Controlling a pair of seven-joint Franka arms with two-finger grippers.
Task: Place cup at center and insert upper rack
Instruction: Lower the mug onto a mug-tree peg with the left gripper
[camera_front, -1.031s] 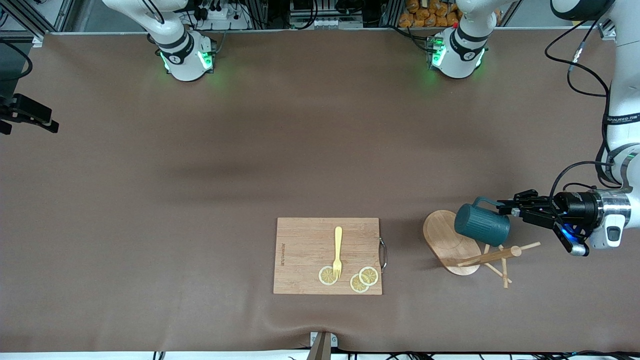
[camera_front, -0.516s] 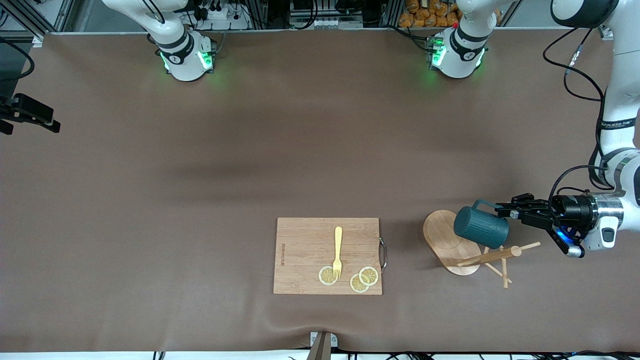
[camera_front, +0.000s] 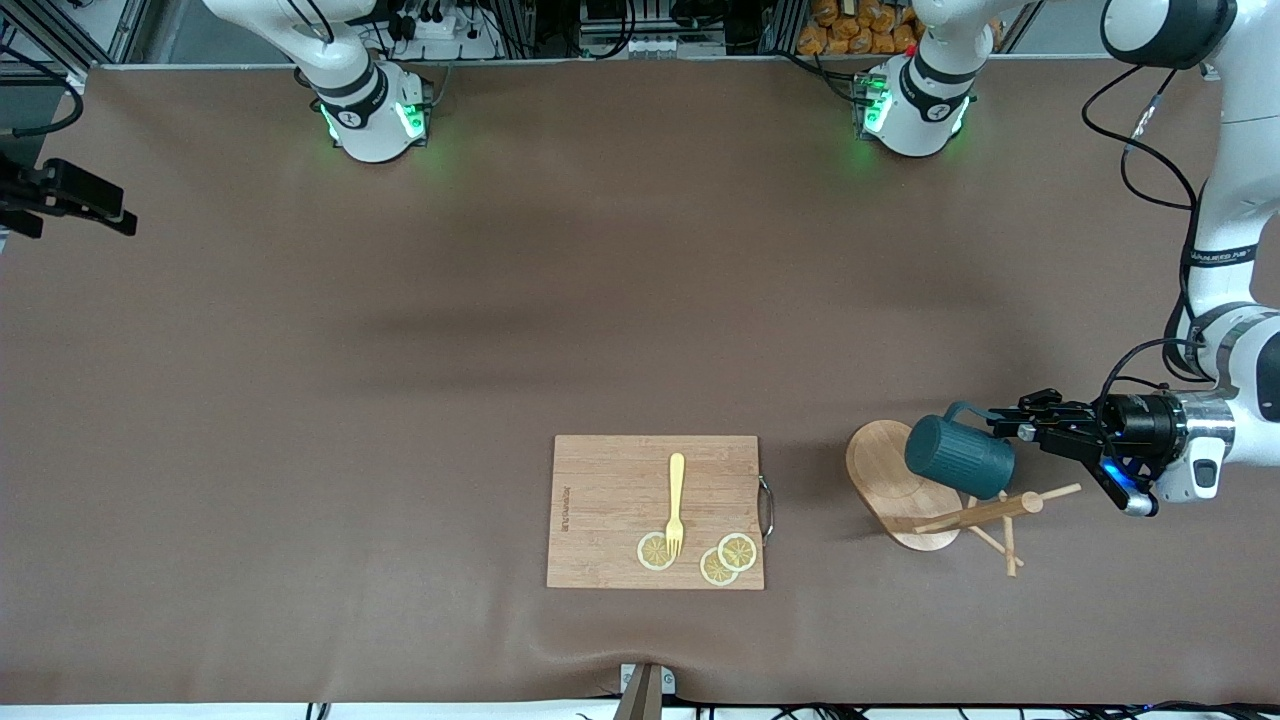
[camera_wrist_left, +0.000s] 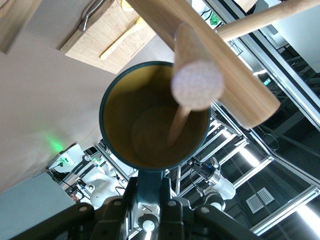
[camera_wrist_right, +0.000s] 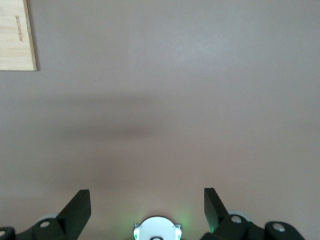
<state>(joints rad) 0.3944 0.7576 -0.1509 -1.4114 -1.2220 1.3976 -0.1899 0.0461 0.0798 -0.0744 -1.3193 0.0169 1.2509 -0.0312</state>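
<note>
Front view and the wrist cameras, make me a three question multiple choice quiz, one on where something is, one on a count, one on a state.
1. Where is the fork?
A. on the cutting board
B. in the cup
C. on the bare table

2. How many lemon slices are on the board?
A. one
B. three
C. five

3. How is the cup held?
A. resting free on the table
B. right gripper holds its rim
C. left gripper shut on its handle

Answers:
1 A, the fork lies across the board.
2 B, three slices are near the board's nearer edge.
3 C, the left wrist view shows the handle clamped; the wooden rack stands upright below.
</note>
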